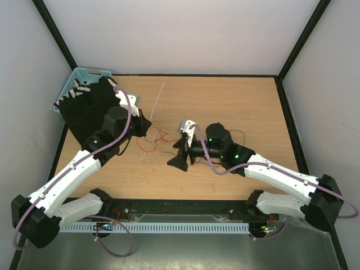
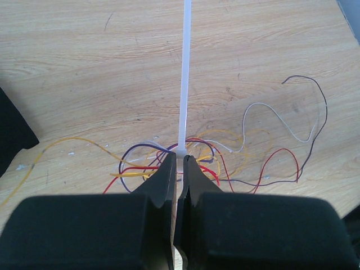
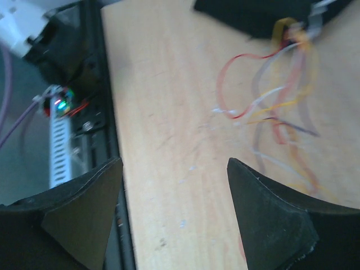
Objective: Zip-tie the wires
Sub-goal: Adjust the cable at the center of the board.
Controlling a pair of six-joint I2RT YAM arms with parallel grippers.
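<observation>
Nearest you, a white slotted duct (image 1: 169, 228) runs along the table's (image 1: 242, 101) near edge, just in front of both arm bases. Right gripper (image 1: 179, 153) sits left of table centre, jaws wide apart with nothing between them, and loose wires below; in your right wrist view the table's near edge lies close beside one finger. The wires (image 1: 160, 138) hang from the left gripper, a loose red, yellow, dark and whitish tangle spread mostly left to right, with loops trailing toward the right gripper. Left gripper (image 2: 180, 160) is at the tangle's left end, clamped on the zip tie (image 2: 184, 67) right where the wires bunch. The strap's long axis runs straight out from the fingertips toward the far edge, leaning slightly right in the top view. Beyond its tip the wood is open to the far edge. A blue basket (image 1: 79, 76) stands off the far-left corner, behind the left arm.
</observation>
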